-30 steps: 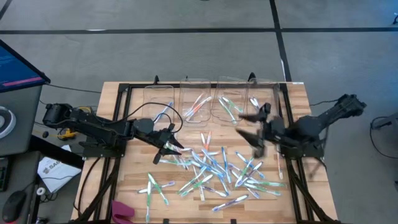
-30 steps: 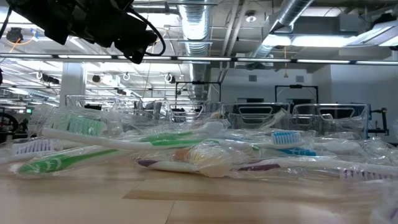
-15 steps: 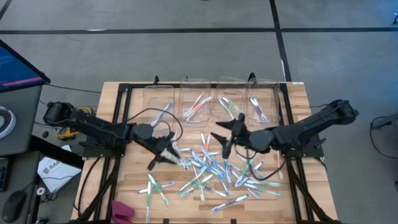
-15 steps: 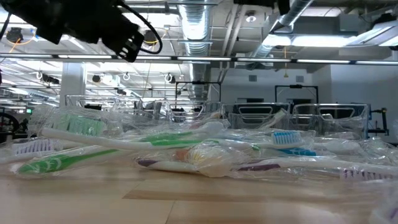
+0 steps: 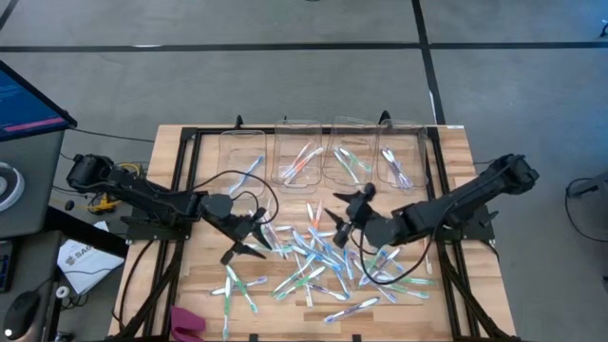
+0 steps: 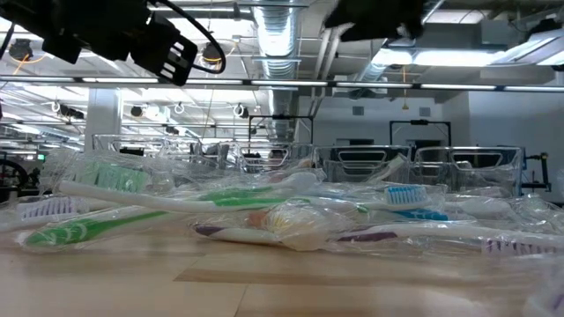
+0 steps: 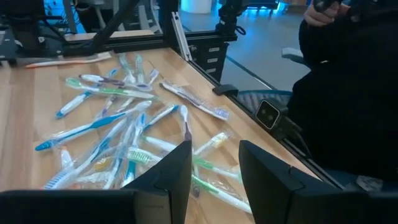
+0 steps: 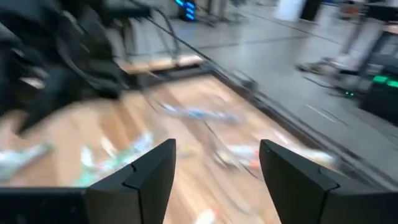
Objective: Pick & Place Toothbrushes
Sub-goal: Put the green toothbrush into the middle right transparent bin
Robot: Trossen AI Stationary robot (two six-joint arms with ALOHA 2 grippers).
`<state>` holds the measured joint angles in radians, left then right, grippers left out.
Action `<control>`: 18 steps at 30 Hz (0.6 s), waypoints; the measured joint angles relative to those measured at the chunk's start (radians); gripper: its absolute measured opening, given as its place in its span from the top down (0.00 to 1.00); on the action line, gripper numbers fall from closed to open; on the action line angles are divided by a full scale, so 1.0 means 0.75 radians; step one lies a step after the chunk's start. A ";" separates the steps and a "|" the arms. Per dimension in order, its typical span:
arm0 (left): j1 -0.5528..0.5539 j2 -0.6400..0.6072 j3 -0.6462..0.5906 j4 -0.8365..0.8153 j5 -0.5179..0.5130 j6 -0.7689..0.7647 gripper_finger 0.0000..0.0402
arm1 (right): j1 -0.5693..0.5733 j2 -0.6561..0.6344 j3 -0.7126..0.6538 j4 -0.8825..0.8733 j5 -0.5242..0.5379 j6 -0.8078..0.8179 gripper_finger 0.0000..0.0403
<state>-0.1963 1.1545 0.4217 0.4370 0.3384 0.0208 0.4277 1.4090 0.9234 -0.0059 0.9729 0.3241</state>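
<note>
Several toothbrushes (image 5: 318, 258) in clear wrappers lie scattered flat on the wooden table's middle; they also fill the low view (image 6: 264, 216) and the left wrist view (image 7: 118, 124). My left gripper (image 5: 245, 244) hovers open at the pile's left edge, its fingers (image 7: 214, 149) above the brushes with nothing between them. My right gripper (image 5: 348, 213) hangs open over the pile's far right part, with nothing between its fingers (image 8: 217, 149). A few more toothbrushes lie in the clear bins (image 5: 302, 157) at the far edge.
Clear plastic bins (image 5: 399, 157) stand in a row along the far edge, inside a black frame (image 5: 185, 180) that runs around the table. A pink object (image 5: 187, 321) lies at the near left corner. A person in dark clothes (image 7: 348, 93) is beside the table.
My right gripper has come down from near the bins toward the table's left and near side, turning as it went, and now hangs over the pile. My left gripper has swung a little toward the near edge. Both stay open. The toothbrushes have not moved.
</note>
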 joint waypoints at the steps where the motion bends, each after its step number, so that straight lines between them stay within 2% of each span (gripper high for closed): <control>1: 0.000 0.000 0.000 0.001 -0.005 0.000 0.69 | 0.018 -0.013 0.000 -0.078 0.061 0.064 0.44; 4: -0.001 0.000 0.000 0.006 -0.032 -0.003 0.69 | 0.087 -0.070 0.000 -0.327 0.222 0.284 0.44; 8: -0.010 0.000 0.000 0.009 -0.067 -0.003 0.69 | 0.196 -0.120 0.000 -0.589 0.336 0.564 0.44; 12: -0.040 0.000 0.000 0.011 -0.115 -0.003 0.67 | 0.320 -0.110 0.000 -0.761 0.402 0.750 0.44; 18: -0.113 0.000 0.000 0.041 -0.287 0.000 0.54 | 0.444 -0.034 -0.020 -0.876 0.493 1.022 0.44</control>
<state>-0.2814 1.1545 0.4217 0.4674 0.1234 0.0209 0.7604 1.3834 0.9086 -0.6629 1.3424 1.0903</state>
